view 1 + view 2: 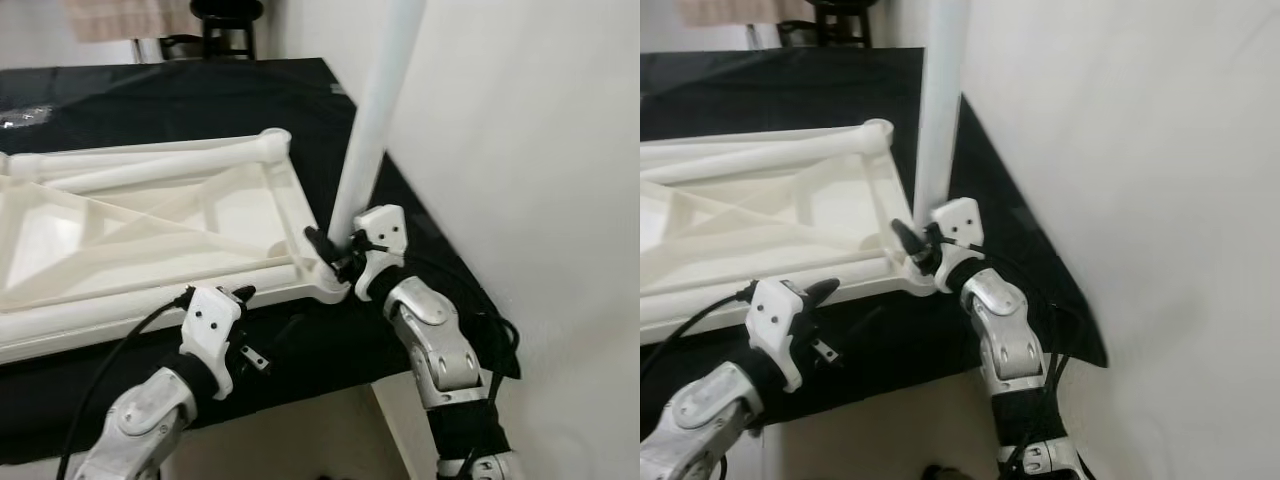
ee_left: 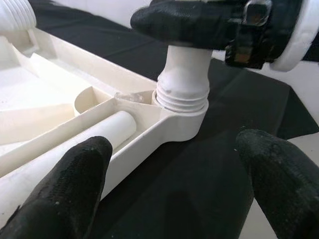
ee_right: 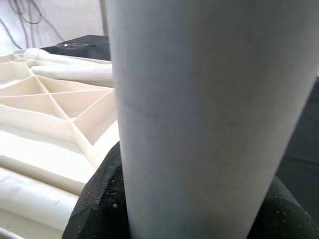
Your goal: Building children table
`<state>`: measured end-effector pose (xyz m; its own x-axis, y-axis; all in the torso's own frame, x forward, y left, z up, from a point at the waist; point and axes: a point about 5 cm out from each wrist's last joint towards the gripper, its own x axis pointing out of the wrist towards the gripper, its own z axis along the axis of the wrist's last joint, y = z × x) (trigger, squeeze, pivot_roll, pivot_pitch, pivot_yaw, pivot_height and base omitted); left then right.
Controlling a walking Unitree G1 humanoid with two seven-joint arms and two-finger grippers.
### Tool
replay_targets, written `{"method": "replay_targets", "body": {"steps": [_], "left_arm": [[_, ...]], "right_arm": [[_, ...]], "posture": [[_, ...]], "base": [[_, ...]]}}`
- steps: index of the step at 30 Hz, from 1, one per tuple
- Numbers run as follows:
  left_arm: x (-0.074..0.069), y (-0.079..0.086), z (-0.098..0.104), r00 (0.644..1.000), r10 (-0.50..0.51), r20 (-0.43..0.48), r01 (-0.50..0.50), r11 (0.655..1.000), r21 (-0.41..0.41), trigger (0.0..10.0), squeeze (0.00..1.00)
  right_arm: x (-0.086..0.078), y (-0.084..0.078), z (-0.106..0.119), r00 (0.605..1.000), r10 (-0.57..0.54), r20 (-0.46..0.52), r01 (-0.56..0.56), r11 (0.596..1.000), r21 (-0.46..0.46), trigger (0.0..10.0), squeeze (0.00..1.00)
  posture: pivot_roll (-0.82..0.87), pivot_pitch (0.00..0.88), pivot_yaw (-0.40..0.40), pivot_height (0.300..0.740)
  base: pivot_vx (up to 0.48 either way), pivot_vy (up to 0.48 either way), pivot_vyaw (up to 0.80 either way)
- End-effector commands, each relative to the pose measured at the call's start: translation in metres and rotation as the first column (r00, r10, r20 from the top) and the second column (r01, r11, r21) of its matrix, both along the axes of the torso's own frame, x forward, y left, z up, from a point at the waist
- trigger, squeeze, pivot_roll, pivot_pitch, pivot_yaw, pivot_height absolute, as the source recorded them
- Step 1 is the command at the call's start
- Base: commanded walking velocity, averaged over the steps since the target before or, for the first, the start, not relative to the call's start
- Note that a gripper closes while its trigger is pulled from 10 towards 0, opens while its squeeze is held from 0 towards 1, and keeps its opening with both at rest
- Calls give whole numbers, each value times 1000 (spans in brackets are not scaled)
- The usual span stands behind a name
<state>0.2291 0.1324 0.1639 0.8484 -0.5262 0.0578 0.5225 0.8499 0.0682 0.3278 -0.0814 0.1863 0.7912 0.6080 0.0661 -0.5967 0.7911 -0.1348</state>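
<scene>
The upturned white tabletop lies on the black-covered counter, its near right corner close to the counter's edge, with the white wall just to the right. My right hand is clamped around the white table leg standing upright in that corner socket. My left hand hovers spread wide at the tabletop's near rim, holding nothing.
</scene>
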Motion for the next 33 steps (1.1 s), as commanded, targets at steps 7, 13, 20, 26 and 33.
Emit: {"method": "replay_targets", "body": {"steps": [7, 13, 20, 26, 33], "left_arm": [[2, 0, -5, 1000, 3, -14, -3, 1000, 3, 10000, 0], [1, -4, -5, 1000, -1, -13, 1, 1000, -3, 10000, 0], [-1, -2, -1, 1000, -3, -5, 3, 1000, -3, 10000, 0], [-4, -2, 4, 1000, -14, 8, 14, 1000, -6, 10000, 0], [-14, 2, 20, 999, -15, 52, 17, 1000, -23, 10000, 0]], "right_arm": [[-8, 19, -6, 953, 291, -84, -292, 956, 1, 10000, 1000], [4, 3, 37, 785, 620, 12, -617, 783, -82, 10000, 0], [17, -3, 49, 681, 730, -52, -726, 666, -173, 7608, 0], [24, -5, 54, 673, 736, -80, -735, 652, -187, 0, 0], [38, -20, 39, 752, 646, -132, -658, 726, -200, 0, 0]], "posture": [[88, 179, -116, 740], [95, 188, -127, 740], [114, 197, -133, 740], [122, 200, -139, 740], [120, 200, -143, 740]], "base": [[0, 0, 0], [0, 0, 0], [0, 0, 0], [0, 0, 0], [0, 0, 0]]}}
